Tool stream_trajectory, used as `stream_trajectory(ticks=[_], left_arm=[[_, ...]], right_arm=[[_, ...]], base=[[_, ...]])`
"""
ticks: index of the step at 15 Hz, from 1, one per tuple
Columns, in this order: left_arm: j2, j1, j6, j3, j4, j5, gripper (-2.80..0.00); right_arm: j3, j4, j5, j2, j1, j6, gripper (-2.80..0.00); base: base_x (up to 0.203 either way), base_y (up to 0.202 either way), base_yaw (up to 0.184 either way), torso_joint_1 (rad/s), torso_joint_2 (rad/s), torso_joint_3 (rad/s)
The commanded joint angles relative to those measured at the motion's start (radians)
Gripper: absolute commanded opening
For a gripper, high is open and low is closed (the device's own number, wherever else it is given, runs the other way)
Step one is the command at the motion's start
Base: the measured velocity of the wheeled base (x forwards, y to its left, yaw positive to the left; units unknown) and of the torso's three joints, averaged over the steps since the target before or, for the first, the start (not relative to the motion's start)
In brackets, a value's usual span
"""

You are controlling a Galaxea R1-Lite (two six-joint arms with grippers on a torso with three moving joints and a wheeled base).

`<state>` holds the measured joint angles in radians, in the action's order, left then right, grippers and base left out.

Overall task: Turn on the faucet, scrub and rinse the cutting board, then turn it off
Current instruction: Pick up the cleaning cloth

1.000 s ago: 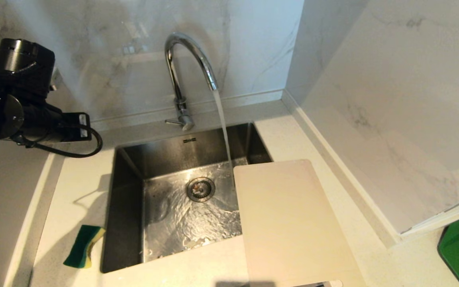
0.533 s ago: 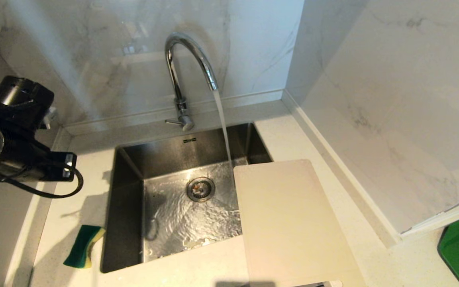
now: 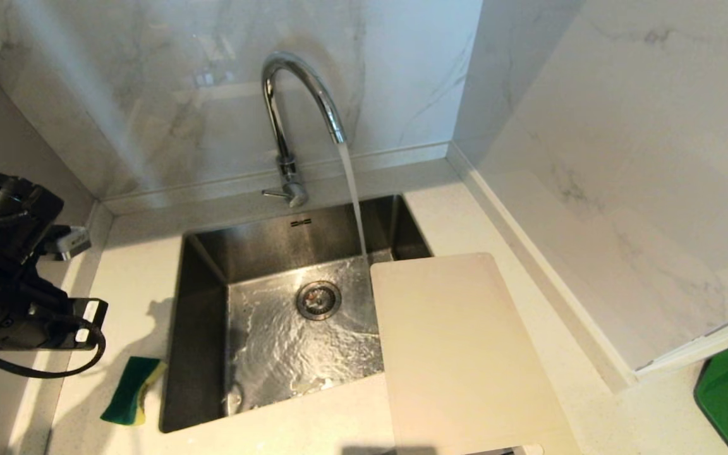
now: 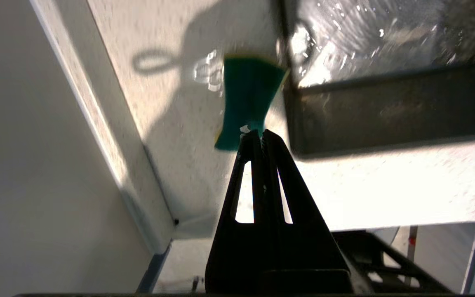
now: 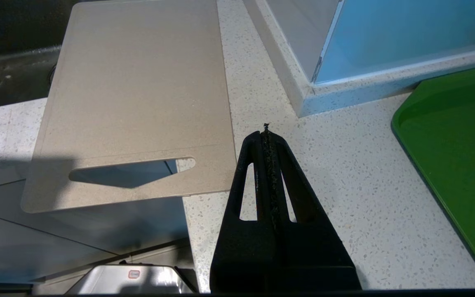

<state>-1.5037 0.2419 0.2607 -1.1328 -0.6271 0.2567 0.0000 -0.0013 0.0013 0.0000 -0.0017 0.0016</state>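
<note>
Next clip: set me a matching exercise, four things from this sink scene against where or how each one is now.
Things:
1. faucet
2. cutting board
3. sponge
4. left gripper

States:
A. lying on the counter at the left of the sink
B. running water into the basin
C. jaws shut, empty, above the counter near the sponge
D. flat on the counter, one corner over the sink's right edge

Pairs: 1-B, 2-D, 3-A, 4-C
</note>
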Motion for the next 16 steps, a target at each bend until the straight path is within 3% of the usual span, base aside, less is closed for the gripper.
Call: stream_trajectory(ticks=[1,4,8,15,16], left_arm=[[0.007,-0.001,0.022,0.083,0.000,-0.015,-2.80],[0.008,-0.024,0.078,0.124,0.003,-0.087,-2.80],[0.011,-0.049,0.078,0.179,0.032,-0.089,-2.80],[-0.078,-0.092,0.053,0.255,0.206,-0.092,-2.80],[-0.095,-0.095,0.055,0.254,0.218,-0.093,0.00]], right_arm=[[0.000,0.000,0.000,0.000,0.000,0.000,-2.80],[0.000,0.000,0.000,0.000,0.000,0.000,-2.80],[0.000,0.000,0.000,0.000,0.000,0.000,-2.80],[0.000,0.000,0.000,0.000,0.000,0.000,-2.80],[0.000,0.000,0.000,0.000,0.000,0.000,-2.80]], base=[[0.000,0.000,0.000,0.000,0.00,0.000],[0.000,0.000,0.000,0.000,0.00,0.000],[0.000,0.000,0.000,0.000,0.00,0.000],[0.000,0.000,0.000,0.000,0.00,0.000],[0.000,0.000,0.000,0.000,0.00,0.000]])
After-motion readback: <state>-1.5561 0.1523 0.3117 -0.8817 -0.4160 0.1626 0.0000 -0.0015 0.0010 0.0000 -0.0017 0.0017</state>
